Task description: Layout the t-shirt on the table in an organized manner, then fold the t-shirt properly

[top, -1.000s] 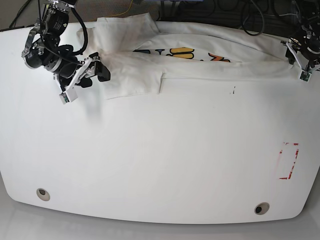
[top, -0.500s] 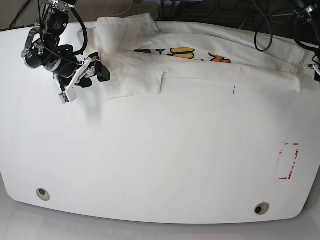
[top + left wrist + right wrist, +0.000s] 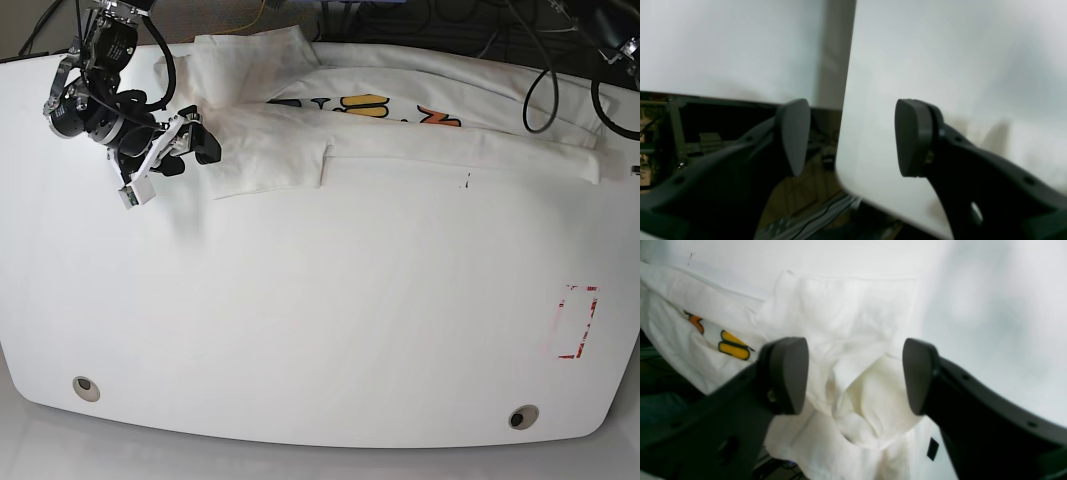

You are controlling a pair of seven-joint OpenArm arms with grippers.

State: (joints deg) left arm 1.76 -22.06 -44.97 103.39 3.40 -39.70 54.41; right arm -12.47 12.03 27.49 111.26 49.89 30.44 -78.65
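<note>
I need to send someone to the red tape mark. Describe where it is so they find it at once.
Start at the big white table and go to the near corner on the left arm's side. The red tape mark lies there, above the grommet hole. It is an upright, hollow red rectangle, the only red there.

The right arm [image 3: 95, 95] is black with silver rings and looping black cables. Its pincer [image 3: 165, 150] carries white-edged fingers. Close up, both pincers show matte dark-grey rounded pads [image 3: 788, 375] on holed fingers.

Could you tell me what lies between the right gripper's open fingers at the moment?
In the right wrist view, the right gripper is open over a rumpled fold of the t-shirt; only that white cloth shows between its fingers, with nothing gripped.
</note>
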